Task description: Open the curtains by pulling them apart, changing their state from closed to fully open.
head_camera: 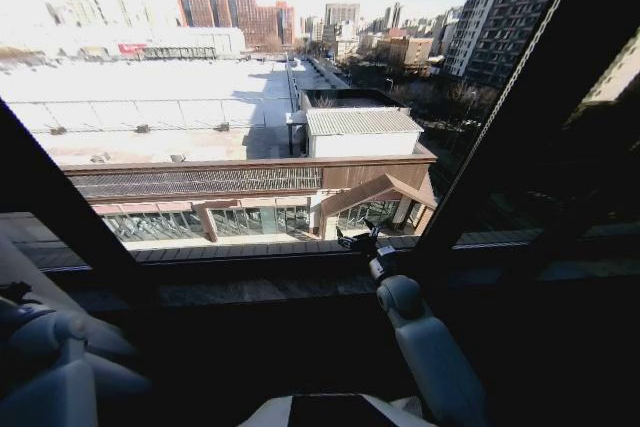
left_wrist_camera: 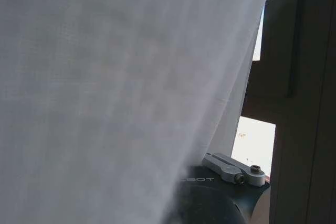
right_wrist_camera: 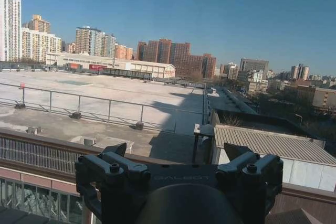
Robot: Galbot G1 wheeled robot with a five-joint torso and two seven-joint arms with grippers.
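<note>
A sheer white curtain [left_wrist_camera: 115,93] hangs right in front of the left wrist camera, its edge slanting down toward my left gripper [left_wrist_camera: 233,169]. Whether that gripper touches the fabric cannot be told. My left arm [head_camera: 50,347] is folded low at the left of the head view. My right gripper [head_camera: 362,240] is raised in front of the bare window glass at the middle, just above the sill. From its own wrist, the right gripper [right_wrist_camera: 178,153] is open, with nothing between its fingers [right_wrist_camera: 113,169] and the city beyond.
Black window frame bars slant up at the left [head_camera: 60,207] and right [head_camera: 520,107], and a thin beaded cord [head_camera: 500,97] runs along the right bar. A dark sill [head_camera: 250,292] crosses below the glass. A dark frame post [left_wrist_camera: 299,98] stands beside the curtain edge.
</note>
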